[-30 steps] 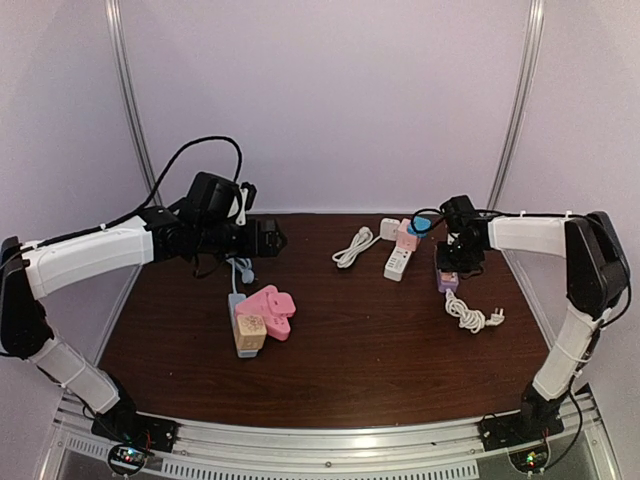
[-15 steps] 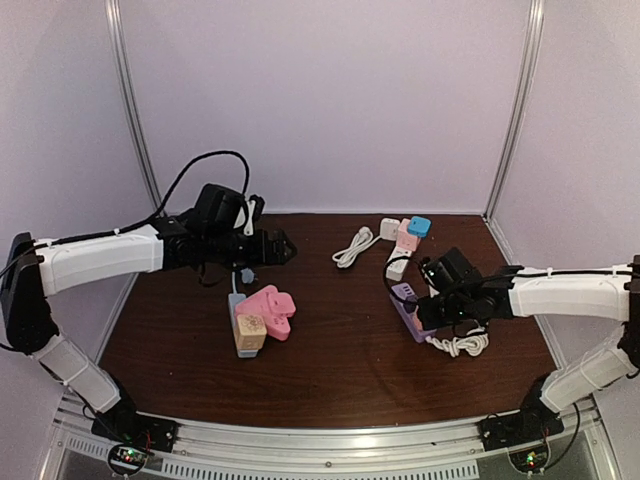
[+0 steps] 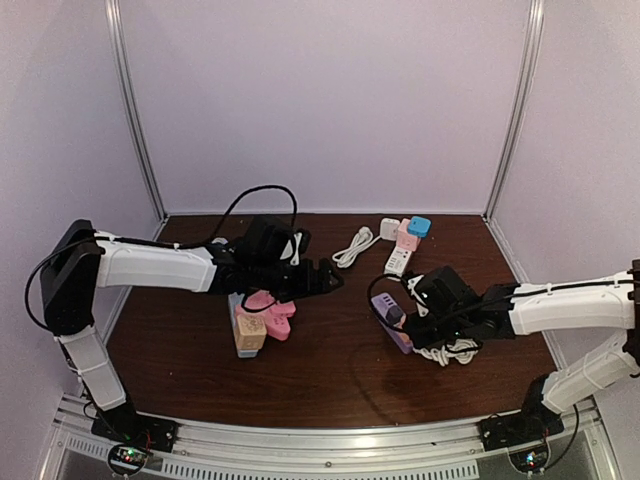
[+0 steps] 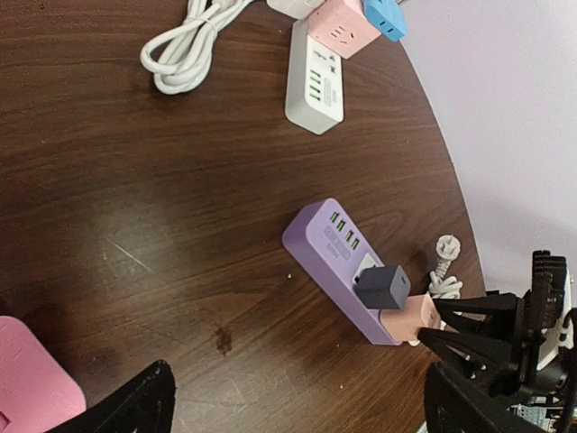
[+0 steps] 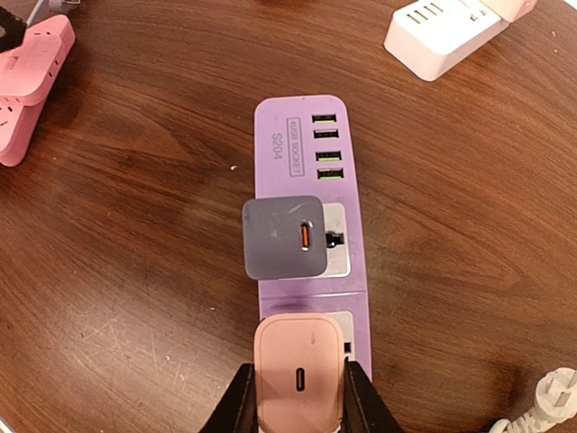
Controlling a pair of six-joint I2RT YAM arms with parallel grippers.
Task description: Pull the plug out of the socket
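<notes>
- nearest to me on the right, the right gripper [image 5: 299, 397] is clenched on the pink plug [image 5: 299, 370], one finger on each side of it.
- that pink plug sits in the near end of the purple power strip [image 5: 302, 135], seated in its socket and not lifted off.
- the strip lies flat on the dark wooden table [image 3: 330, 370], right of centre, running away from me and angled to the left in the overhead view.
- a dark grey plug [image 5: 287, 236] stands in the strip's middle socket, just beyond the pink one; the two are close but i cannot tell if they touch.
- four green usb ports fill the strip's far end.
- a coiled white cable [image 3: 455, 352] lies just right of the strip, partly under my right arm.
- on the left, a beige cube adapter [image 3: 249, 331] sits against a stack of pink adapters [image 3: 272, 310].
- the left gripper [image 3: 322, 281] hangs above the table centre, beyond the pink stack, with its jaws spread wide and nothing between them; it is well apart from the purple strip.
- farther back, a white power strip [image 3: 398, 262] lies with a pink cube [image 3: 407, 236] at its far end and a blue cube [image 3: 419, 225] beside that.
- a looped white cable [image 3: 352, 246] rests left of the white strip.
</notes>
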